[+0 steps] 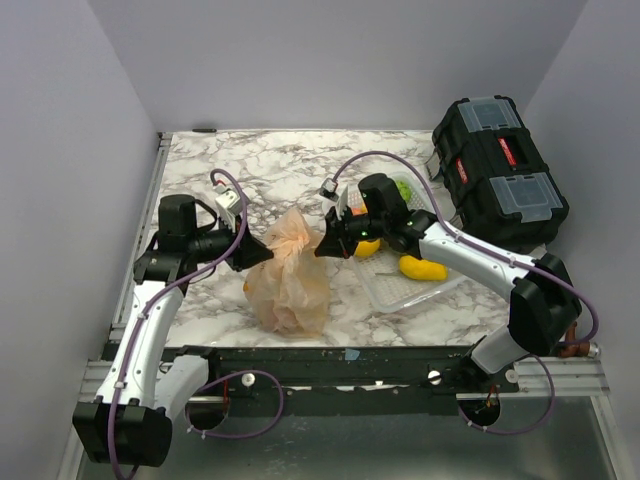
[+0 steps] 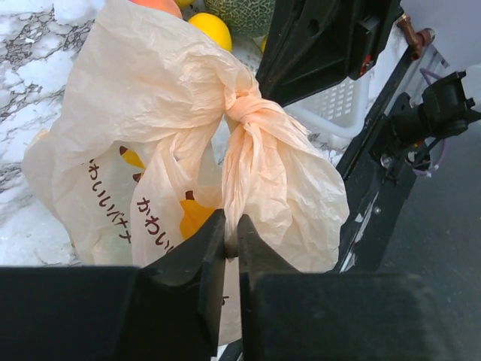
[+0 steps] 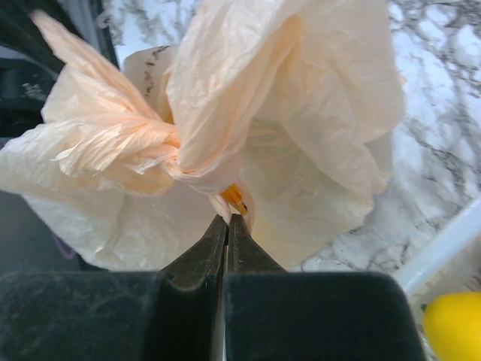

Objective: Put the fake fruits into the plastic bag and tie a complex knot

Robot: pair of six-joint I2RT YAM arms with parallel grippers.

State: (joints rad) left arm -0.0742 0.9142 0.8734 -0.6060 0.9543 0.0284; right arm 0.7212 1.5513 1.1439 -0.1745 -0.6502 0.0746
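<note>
left gripper (image 1: 266, 254) is seen clamped down narrow, with a thin fold of the plastic bag (image 1: 290, 285) pinched between its tips. same deal on the right gripper (image 1: 322, 245): jaws pressed all but together on a strip of the film. the two grippers are faced toward each other, with the bag's neck caught between them. the knot (image 2: 244, 109) is found just ahead of the left tips and a bit above, a tight twisted bunch. from the right wrist it's seen just beyond the tips, off to the left. the bag's long axis is laid crossways to both grippers, neck end held up off the table, fat body hung below it and rested on the marble table (image 1: 250, 165). yellow shapes can be made out through the film. behind the right gripper a white basket (image 1: 395, 295) is sat with a yellow fruit (image 1: 423, 268) in it, and further out a black toolbox (image 1: 500, 170).
</note>
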